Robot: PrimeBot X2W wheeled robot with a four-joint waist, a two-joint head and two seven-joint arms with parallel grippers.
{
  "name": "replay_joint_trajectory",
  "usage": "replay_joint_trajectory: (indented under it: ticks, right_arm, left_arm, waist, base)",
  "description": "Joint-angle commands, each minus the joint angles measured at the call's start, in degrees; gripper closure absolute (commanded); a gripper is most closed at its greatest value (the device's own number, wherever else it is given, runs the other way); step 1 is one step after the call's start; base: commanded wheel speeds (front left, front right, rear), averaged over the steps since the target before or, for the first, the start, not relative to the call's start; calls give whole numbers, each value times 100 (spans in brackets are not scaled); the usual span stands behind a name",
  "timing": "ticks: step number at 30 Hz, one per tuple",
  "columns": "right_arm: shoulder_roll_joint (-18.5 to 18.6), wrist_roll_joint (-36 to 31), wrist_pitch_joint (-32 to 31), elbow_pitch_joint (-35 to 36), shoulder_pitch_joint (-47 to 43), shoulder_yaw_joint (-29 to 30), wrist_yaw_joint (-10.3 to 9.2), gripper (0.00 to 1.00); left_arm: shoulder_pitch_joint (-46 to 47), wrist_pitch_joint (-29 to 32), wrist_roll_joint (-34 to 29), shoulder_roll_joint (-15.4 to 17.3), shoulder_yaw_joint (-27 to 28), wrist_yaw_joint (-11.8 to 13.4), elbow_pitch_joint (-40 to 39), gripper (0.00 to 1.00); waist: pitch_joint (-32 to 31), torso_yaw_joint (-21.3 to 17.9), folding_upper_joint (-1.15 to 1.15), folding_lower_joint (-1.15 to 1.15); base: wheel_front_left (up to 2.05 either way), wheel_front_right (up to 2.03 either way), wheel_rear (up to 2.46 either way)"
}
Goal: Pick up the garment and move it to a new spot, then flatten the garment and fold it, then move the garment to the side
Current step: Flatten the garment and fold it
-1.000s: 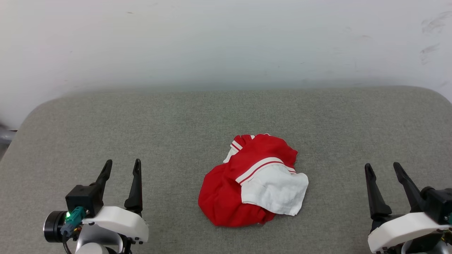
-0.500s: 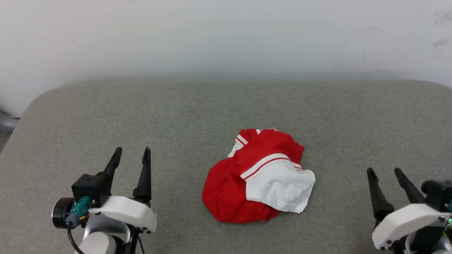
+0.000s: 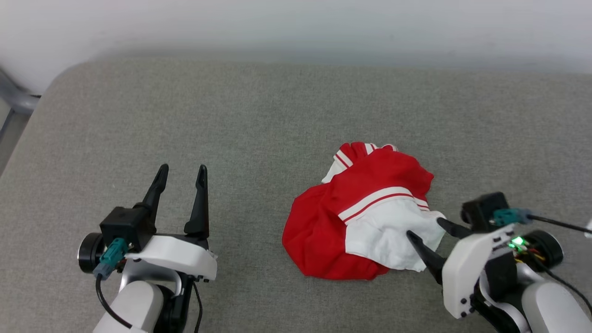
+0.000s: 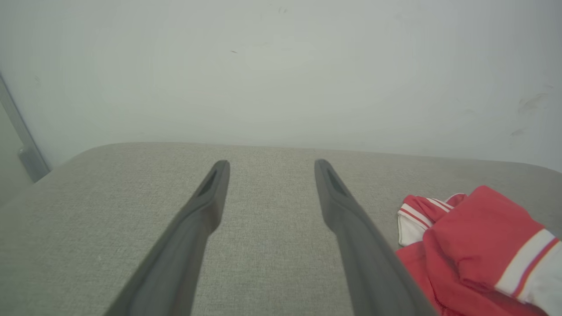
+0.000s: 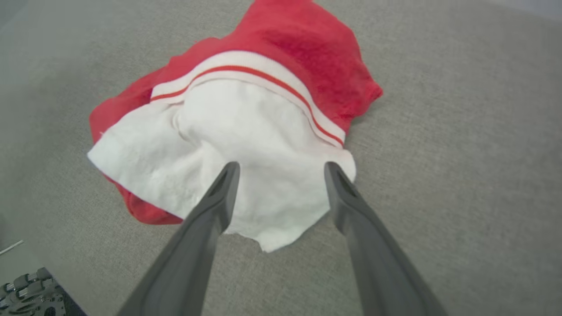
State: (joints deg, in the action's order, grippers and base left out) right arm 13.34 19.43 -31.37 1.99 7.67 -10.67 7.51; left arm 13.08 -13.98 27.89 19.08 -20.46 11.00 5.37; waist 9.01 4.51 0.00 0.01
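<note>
Pick-up step: the right end effector (image 3: 424, 227), fingers apart, sits at the 4 o'clock edge of the crumpled garment (image 3: 323, 226) on the grey cushion (image 3: 231, 115), perhaps touching its white sleeve (image 3: 381, 233), and must next pinch cloth.

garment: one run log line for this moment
phase: pre-grasp | garment: crumpled heap on grey padded surface | right gripper: open, at garment's edge | left gripper: open, apart from garment

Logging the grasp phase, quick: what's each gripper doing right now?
Left gripper: open, empty.
Right gripper: open, at the white sleeve of the red jersey, nothing gripped.
</note>
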Motion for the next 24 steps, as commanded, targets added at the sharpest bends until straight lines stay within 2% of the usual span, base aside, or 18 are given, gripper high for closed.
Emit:
replay_joint_trajectory:
  ticks: [1,9,10,11,17,24]
  right_arm:
    - [144,24,-37,24,204,-181,-4,0]
    - [694,223,-524,-394,882,-1315,-4,0]
    - [735,278,-579,-454,934,-1410,-4,56]
    - [806,349,-595,-533,1036,-1497,-4,100]
    - [838,378,-234,-426,1246,-1277,-4,100]
    - [942,169,-128,-45,1195,-629,-6,100]
  left_arm:
    - [107,-36,-30,-39,-9,-28,20,0]
    - [303,-89,-65,-128,15,-124,158,0]
    - [315,-95,-70,-144,12,-140,181,0]
    - [347,-100,-75,-179,14,-159,218,0]
    - [312,-118,-104,-207,78,-183,298,0]
    - [155,-127,-154,-181,152,-175,294,0]
  waist:
    - [138,77,0,-1]
    - [396,132,0,-1]
    - [403,138,0,-1]
    - [409,149,0,-1]
    - [343,81,0,-1]
    - [156,-209,0,-1]
  base:
    - [0,0,0]
    - [0,0,0]
    - [0,0,0]
    - [0,0,0]
    - [0,0,0]
    - [0,0,0]
